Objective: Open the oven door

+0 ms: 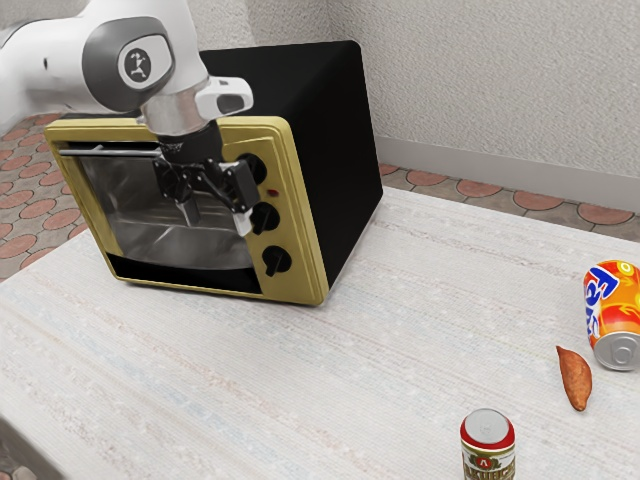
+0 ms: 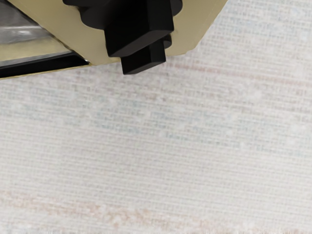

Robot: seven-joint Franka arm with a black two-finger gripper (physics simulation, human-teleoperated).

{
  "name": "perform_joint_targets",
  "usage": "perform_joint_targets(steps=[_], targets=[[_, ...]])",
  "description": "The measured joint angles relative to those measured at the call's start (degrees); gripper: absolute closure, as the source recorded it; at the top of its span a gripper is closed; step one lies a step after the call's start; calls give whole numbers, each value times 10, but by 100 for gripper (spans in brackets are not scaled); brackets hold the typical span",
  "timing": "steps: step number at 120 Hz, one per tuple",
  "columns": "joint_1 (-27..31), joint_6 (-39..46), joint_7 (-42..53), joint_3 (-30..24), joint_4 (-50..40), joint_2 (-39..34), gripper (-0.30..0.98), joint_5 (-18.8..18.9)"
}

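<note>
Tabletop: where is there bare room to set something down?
The widest bare patch of tabletop runs from the oven's front toward the red-rimmed can. Another lies between the oven's black side and the orange can. It's crowded where the gripper hangs before the knobs, and around the orange can and sweet potato.

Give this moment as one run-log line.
gripper: open, near knobs | oven door: shut | door handle: not gripped
</note>
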Motion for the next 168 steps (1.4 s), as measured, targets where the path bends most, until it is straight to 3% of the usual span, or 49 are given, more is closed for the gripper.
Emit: perform_joint_targets(steps=[22,28,35,50,74,117,145,168], targets=[[-1,-8,9,0,2,-2,0,-1],[-5,-7,21,1,12,-53,0,1],[-12,4,85,2,18,-132,0,13],[0,35,257,2,-3,-144,0,67],[-5,163,506,24,-197,-224,0,113],[-3,254,845,116,-222,-206,0,63],[2,265,997,147,-181,-149,0,-13],[-3,251,1088,154,-144,-130,0,-39]])
